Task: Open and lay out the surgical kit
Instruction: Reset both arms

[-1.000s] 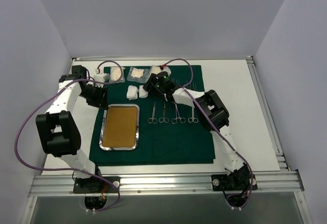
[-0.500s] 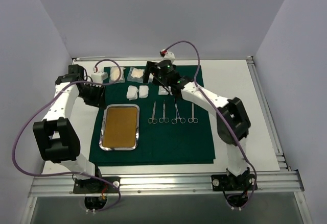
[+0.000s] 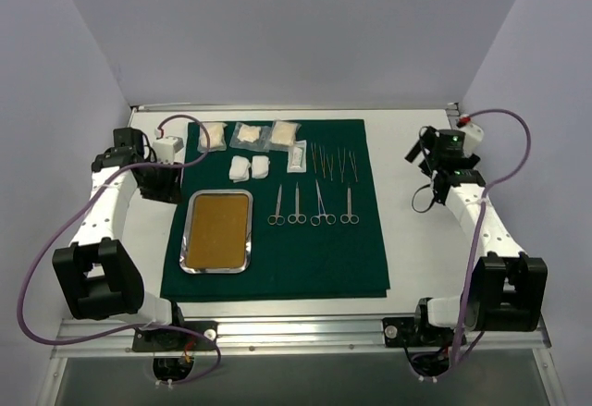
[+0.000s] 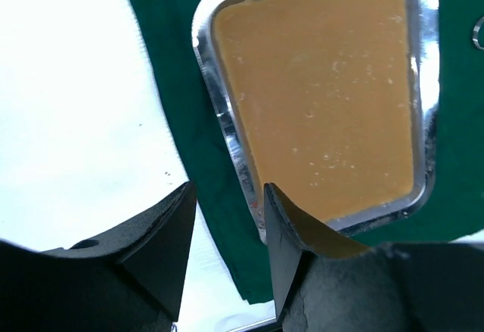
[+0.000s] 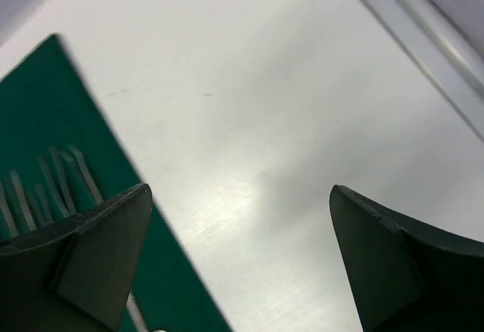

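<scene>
Layout appeared complete: drape (image 3: 277,258) spread flat on the counter (image 3: 416,258), tray (image 3: 220,192) at its left, instruments (image 3: 297,205) in rows, gauze (image 3: 248,133) along the far edge. Left end effector (image 4: 229,196) and right end effector (image 5: 238,196) stood open, empty.

Robotics lab cell: bare white walls (image 3: 277,27) around a white table (image 3: 421,239), aluminium rail (image 3: 296,332) at its near edge, left arm (image 3: 100,210) and right arm (image 3: 483,223) bolted on.
</scene>
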Controlling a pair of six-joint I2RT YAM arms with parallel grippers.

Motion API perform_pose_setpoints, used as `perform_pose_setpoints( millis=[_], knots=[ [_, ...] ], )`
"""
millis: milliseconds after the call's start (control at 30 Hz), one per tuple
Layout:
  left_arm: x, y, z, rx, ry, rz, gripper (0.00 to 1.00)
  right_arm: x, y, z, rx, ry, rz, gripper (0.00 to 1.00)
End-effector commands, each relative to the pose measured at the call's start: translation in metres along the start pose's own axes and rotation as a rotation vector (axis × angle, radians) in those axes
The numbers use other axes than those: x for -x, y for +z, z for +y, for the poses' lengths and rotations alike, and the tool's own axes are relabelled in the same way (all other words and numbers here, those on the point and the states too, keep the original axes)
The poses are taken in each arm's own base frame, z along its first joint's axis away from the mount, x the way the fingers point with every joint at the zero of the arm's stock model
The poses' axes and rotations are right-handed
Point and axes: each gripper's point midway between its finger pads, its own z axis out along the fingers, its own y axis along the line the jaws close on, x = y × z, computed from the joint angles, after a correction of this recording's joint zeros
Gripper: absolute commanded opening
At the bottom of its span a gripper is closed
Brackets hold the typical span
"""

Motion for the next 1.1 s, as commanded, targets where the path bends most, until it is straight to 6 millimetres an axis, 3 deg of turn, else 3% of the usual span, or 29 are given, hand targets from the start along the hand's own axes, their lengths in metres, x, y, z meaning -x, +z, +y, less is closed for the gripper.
perform_pose_setpoints(
  millis=[0, 167, 333, 600, 1067],
  knots=[
    [0.011, -0.006, 0.027, 0.112, -0.057, -0.083, 0.51, 0.012, -0.018, -0.040, -0.065, 0.042, -0.046, 1.00],
    [0.009, -0.016, 0.069, 0.218, -0.164, -0.147, 0.51, 0.013, -0.023, -0.079, -0.173, 0.056, -0.064, 1.00],
    [0.005, -0.025, 0.096, 0.268, -0.234, -0.178, 0.51, 0.005, -0.022, -0.088, -0.212, 0.023, -0.033, 1.00],
    [-0.005, -0.022, 0.097, 0.262, -0.247, -0.157, 0.51, 0.001, -0.025, -0.091, -0.210, 0.003, -0.036, 1.00],
    [-0.002, -0.030, 0.094, 0.262, -0.246, -0.170, 0.52, -0.001, -0.025, -0.081, -0.133, -0.017, -0.050, 1.00]
  ],
)
